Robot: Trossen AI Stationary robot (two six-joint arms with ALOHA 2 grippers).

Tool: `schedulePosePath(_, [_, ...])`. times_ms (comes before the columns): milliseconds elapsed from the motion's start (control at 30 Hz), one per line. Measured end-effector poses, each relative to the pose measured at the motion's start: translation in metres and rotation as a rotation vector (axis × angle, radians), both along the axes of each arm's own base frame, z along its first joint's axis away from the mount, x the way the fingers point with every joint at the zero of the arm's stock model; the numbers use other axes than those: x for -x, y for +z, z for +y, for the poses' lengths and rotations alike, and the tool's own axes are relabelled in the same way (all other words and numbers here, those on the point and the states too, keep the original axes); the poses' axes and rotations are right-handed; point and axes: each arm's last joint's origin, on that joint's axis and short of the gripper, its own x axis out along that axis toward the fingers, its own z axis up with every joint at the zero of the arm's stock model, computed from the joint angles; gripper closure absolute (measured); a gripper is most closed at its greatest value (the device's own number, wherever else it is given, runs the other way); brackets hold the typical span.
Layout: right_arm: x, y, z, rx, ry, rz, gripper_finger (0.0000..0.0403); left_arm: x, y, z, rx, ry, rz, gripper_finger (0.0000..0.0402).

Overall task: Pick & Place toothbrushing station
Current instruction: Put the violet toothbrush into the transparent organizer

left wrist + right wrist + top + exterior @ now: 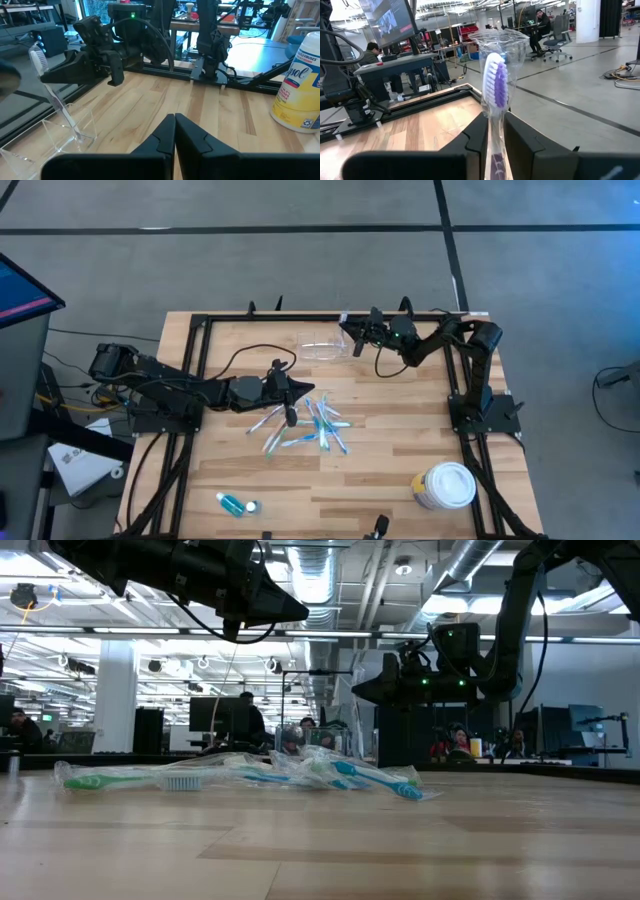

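Note:
The toothbrushing station, a low clear plastic holder (322, 348), stands on the table near its far edge; it also shows in the left wrist view (50, 137). My right gripper (349, 333) hovers right beside it, shut on a plastic-wrapped toothbrush (494, 82) with purple-white bristles. Several wrapped blue, green and white toothbrushes (305, 425) lie in a loose pile at the table's middle. My left gripper (290, 398) hangs above that pile, shut and empty (175, 131). My right gripper pinches the toothbrush's handle (494, 131) below the head between its two fingers. The fingers lie level and across the brush (55, 76). The brush stands roughly upright, head up (38, 57). Its lower end (76, 132) reaches down into the clear holder; whether it touches there I cannot tell.
A white-lidded wipes tub (445, 485) stands at the near right corner and also shows in the left wrist view (300, 85). A small blue-green packet (236, 504) lies near the front left. Black frame rails (200, 360) run along the table's left, far and right sides.

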Motion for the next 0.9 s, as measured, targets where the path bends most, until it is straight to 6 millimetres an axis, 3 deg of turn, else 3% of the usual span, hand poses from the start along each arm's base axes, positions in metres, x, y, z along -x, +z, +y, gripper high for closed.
schedulePosePath(167, [-0.0002, 0.0000, 0.0007, 0.001, 0.024, 0.001, 0.0334, -0.0001, 0.0001, 0.0000, 0.000, 0.000, 0.000, 0.0400])
schedulePosePath(567, [0.0003, 0.0001, 0.0000, -0.006, 0.023, -0.002, 0.0226, 0.0000, 0.0000, 0.0000, 0.000, 0.000, 0.000, 0.0400])
schedulePosePath(900, [0.0031, 0.0008, -0.0043, 0.000, -0.016, -0.008, 0.0221, 0.0000, 0.0000, 0.0000, 0.000, 0.000, 0.000, 0.0400])
